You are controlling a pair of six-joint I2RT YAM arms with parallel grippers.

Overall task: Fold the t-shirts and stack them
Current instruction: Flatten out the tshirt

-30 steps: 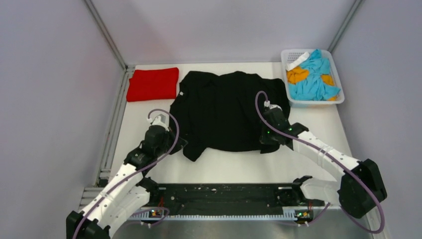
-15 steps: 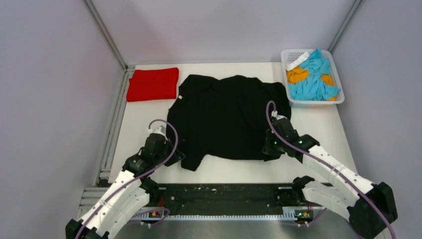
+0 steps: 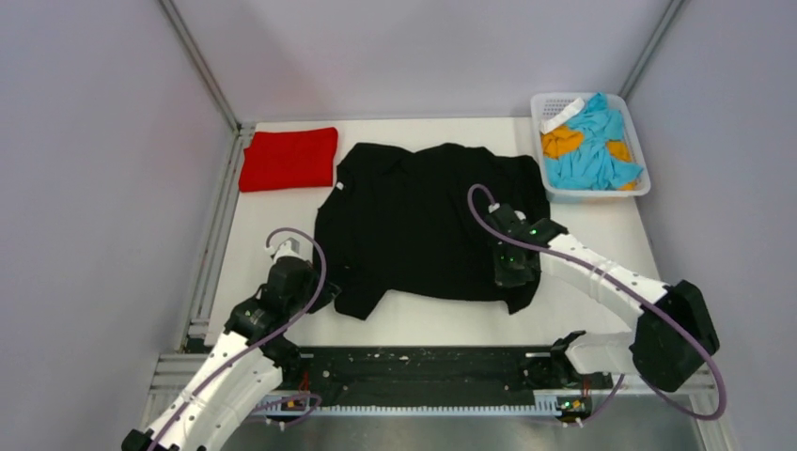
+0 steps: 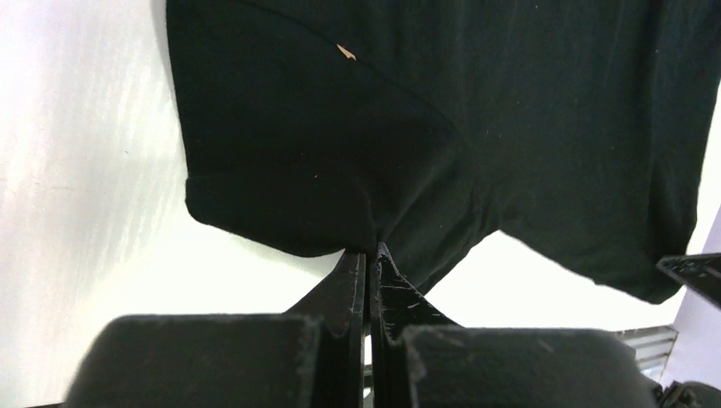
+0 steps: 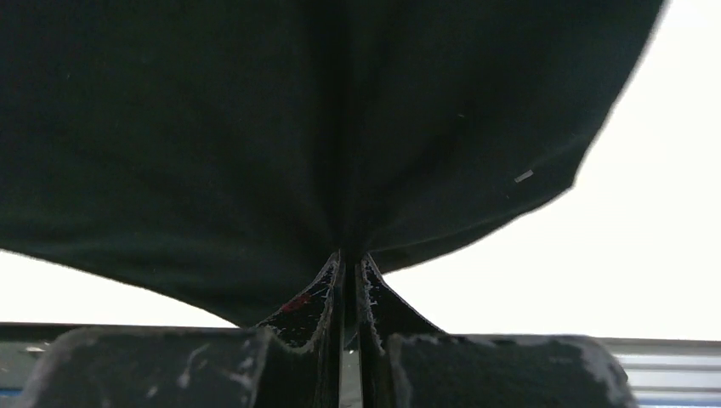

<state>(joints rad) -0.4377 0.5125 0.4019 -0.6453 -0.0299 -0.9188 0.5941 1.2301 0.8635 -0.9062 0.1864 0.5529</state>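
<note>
Garments, two. Red t-shirt [image 3: 288, 158] lay folded at the far-left corner of the table [image 3: 442, 321]. Left gripper [image 4: 371, 253] was pinched tight on the near-left corner of the black t-shirt [image 3: 428, 221], spread mid-table; right gripper [image 5: 349, 257] likewise nipped its near-right hem. Cloth judged light, limp, prone to sag and bunch; best taken at hem corners. White basket [image 3: 639, 188], far right, held blue and orange cloth

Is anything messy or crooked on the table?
Yes. The black shirt lies crooked and puckered along its near edge, where the left fingers and right fingers pinch it. The basket holds jumbled cloths. The red shirt is neatly folded.
</note>
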